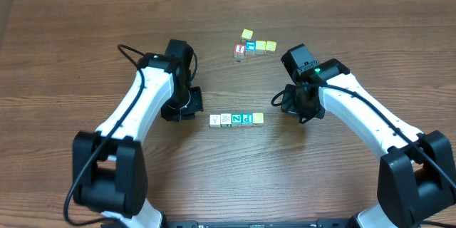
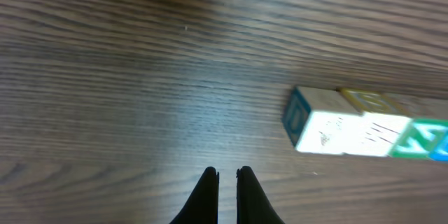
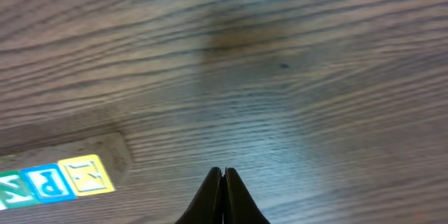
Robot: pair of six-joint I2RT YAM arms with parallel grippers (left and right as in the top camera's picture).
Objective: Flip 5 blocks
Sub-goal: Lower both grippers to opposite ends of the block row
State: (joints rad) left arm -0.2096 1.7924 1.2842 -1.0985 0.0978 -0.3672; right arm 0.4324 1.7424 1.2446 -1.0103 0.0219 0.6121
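Here, the row of five blocks [image 1: 236, 119] is laid on the wooden table [image 1: 228, 171] between the left gripper [image 2: 225, 176] and the right gripper [image 3: 222, 173], both clenched on nothing, while a separate cluster of cubes [image 1: 254, 45] is seen farther back, well apart from the row.

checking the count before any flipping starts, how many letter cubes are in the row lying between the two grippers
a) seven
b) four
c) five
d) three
c: the overhead view shows the row of letter cubes as five side by side: a whitish cube, a second whitish cube, a green Z cube, a blue P cube and a pale yellow cube.
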